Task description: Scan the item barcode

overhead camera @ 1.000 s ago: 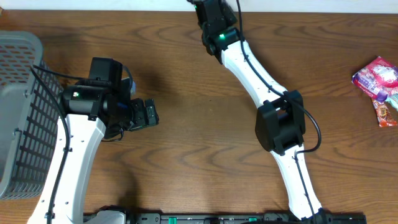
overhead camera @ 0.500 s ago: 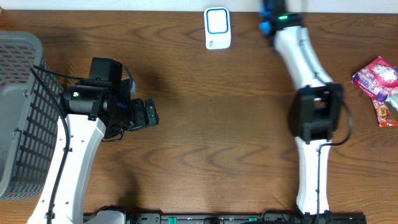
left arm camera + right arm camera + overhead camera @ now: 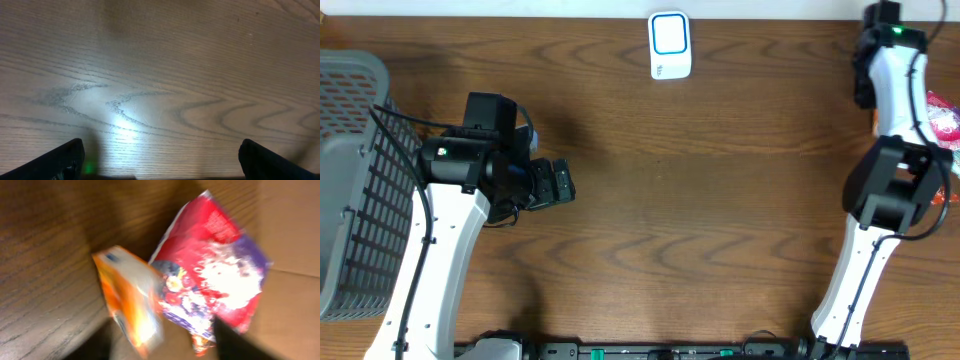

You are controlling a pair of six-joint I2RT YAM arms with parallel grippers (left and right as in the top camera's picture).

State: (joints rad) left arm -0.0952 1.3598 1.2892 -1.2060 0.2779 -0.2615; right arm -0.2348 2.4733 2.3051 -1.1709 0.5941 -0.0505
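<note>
Looks like we're at the "put the item down" step, one packet just brought over from the scanner imo. The counter (image 3: 720, 200) is mostly bare wood, and the basket (image 3: 350, 200) sits to the left of the left end effector (image 3: 563, 184). That one is parked well above the wood with its fingers wide apart and nothing between them, so it's just waiting. The right end effector (image 3: 162, 345) is the busy one. It's reached out to the far right side, and the wrist view is blurry, but its two dark fingers look spread apart and aren't gripping anything. The scanner (image 3: 670, 45) lies well off to its left, near the back edge. The items are right ahead of it: a red packet (image 3: 215, 275) and an orange packet (image 3: 130, 305), touching or overlapping each other and apart from the fingers. My guess is it needs to finish letting go of the orange packet and back away without dragging either along. Can't see a barcode from here, too blurry.
</note>
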